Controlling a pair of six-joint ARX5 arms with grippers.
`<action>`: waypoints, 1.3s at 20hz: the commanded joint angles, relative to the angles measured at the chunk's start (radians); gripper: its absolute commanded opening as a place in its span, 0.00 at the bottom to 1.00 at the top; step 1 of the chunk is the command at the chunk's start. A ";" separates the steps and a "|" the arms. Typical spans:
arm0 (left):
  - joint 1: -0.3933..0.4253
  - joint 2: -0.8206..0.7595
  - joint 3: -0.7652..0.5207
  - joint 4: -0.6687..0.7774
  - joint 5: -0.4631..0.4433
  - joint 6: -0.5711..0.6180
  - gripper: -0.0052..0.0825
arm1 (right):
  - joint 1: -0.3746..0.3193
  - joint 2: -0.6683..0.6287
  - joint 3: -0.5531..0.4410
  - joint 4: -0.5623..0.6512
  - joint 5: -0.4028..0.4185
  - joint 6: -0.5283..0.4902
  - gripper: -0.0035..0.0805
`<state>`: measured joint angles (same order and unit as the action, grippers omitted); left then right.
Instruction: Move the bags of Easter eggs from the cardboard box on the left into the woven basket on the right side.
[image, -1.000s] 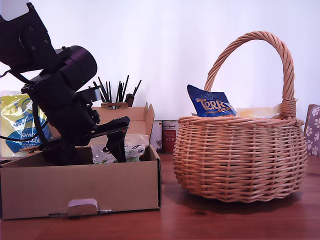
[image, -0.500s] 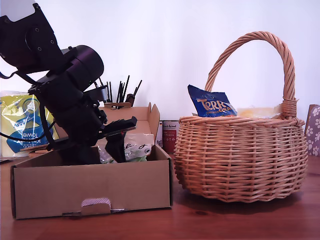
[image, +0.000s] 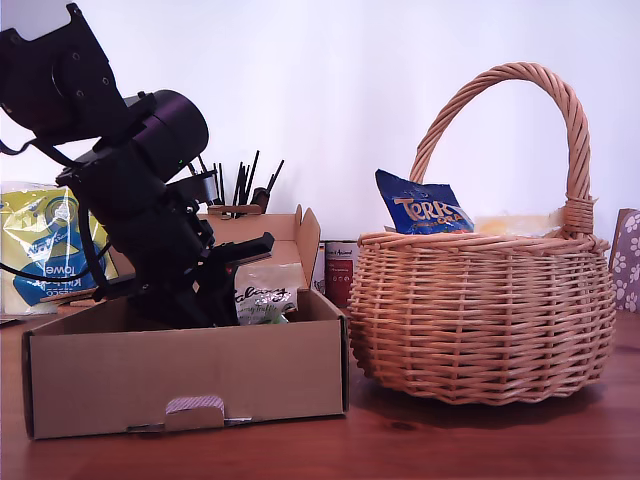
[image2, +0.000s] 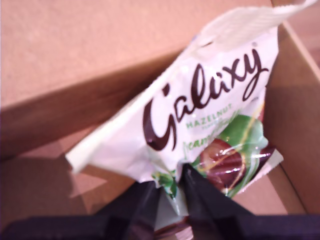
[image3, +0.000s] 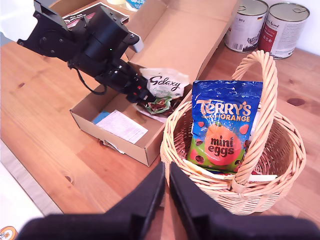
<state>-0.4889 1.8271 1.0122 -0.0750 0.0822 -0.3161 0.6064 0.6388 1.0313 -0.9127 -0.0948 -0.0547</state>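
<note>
A white Galaxy bag of Easter eggs (image2: 200, 115) with dark script and green print stands tilted inside the cardboard box (image: 180, 370). My first gripper (image2: 172, 175) is shut on its lower edge. In the exterior view this bag (image: 262, 303) shows above the box wall, beside the black first gripper (image: 228, 295). A dark blue Terry's bag (image3: 225, 125) leans upright in the woven basket (image: 480, 310), under the arched handle. My second gripper (image3: 166, 172) hovers above the basket's rim, shut on nothing.
Two tins (image3: 247, 25) stand behind the basket. A yellow and blue towel pack (image: 40, 245) and a holder of dark sticks (image: 235, 185) stand behind the box. A paper slip (image3: 120, 127) lies on the box floor. A flowered object (image: 627, 260) sits at the exterior view's right edge.
The box has slid a little toward the exterior view's right. The Galaxy bag has turned in the first gripper and now shows its lettered face.
</note>
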 joint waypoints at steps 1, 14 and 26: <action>-0.004 -0.042 -0.028 -0.033 0.007 0.016 0.14 | 0.002 0.000 -0.024 0.007 -0.003 -0.007 0.03; -0.005 -0.402 -0.028 -0.135 0.071 0.053 0.12 | 0.002 0.000 -0.024 0.007 -0.003 -0.025 0.03; -0.203 -0.380 -0.028 0.242 0.223 -0.161 0.12 | 0.002 0.000 -0.024 0.010 -0.003 -0.025 0.03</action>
<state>-0.6903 1.4265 0.9958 0.1398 0.3122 -0.4618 0.6064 0.6388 1.0313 -0.9119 -0.0952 -0.0769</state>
